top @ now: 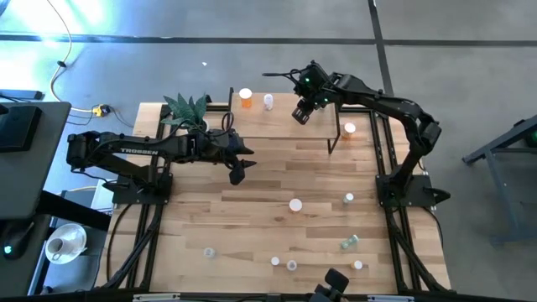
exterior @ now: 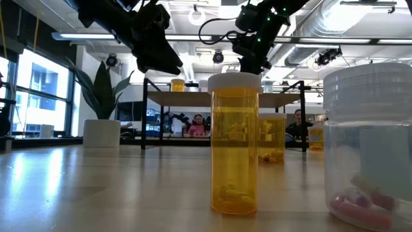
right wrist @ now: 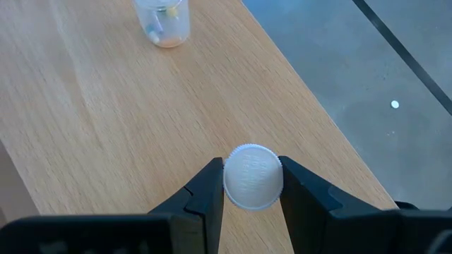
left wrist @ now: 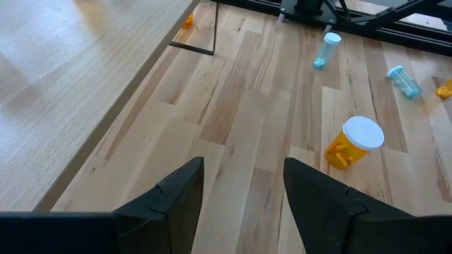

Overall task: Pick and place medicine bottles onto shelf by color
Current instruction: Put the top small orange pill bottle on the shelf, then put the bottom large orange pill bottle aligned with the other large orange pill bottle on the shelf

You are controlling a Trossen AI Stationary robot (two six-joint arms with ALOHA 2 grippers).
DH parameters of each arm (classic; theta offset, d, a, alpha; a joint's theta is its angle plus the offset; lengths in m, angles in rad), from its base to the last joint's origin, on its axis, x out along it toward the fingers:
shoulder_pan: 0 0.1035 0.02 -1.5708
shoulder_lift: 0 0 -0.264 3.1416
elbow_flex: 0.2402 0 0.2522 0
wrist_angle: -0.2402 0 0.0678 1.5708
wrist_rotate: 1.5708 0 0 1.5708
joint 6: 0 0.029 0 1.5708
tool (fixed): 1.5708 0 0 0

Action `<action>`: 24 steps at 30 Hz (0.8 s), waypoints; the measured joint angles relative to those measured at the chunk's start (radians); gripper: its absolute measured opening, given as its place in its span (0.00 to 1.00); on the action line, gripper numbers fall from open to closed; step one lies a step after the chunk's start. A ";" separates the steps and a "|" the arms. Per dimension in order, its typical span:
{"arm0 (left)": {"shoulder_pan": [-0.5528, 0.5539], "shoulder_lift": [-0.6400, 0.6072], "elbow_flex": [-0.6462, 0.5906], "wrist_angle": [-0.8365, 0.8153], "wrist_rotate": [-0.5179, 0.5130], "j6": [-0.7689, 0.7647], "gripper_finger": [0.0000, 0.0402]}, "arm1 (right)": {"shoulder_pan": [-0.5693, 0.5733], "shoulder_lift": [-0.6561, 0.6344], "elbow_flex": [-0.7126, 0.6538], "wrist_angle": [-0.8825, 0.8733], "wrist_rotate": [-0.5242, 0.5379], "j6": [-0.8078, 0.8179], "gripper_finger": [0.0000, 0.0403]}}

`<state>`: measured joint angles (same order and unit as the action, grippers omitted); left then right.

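Right gripper hangs over the shelf, fingers pinched on a white-capped bottle between them; a clear bottle stands on the shelf well ahead of it. Left gripper, part-open and holding nothing, hovers over the table beside the shelf; an orange bottle stands just ahead.

orange bottle white-capped, light-wood shelf, dark fingers

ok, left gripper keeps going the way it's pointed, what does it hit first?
Probably bare table. The open left gripper points down at the boards beside the shelf. The orange bottle sits off to one side, likely clear, though depth is hard to judge.
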<state>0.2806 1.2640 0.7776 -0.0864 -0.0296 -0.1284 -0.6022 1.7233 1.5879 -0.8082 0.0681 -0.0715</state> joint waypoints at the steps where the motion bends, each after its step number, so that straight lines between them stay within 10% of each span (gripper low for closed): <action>1: 0.000 0.000 0.000 0.000 0.000 0.000 0.46 | 0.000 0.000 0.000 0.000 0.000 0.000 0.26; 24: 0.000 0.000 0.000 0.000 0.000 -0.003 0.46 | 0.001 -0.018 0.000 0.006 0.028 0.003 0.46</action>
<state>0.2806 1.2640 0.7776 -0.0868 -0.0299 -0.1310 -0.6014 1.7058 1.5879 -0.8017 0.0963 -0.0685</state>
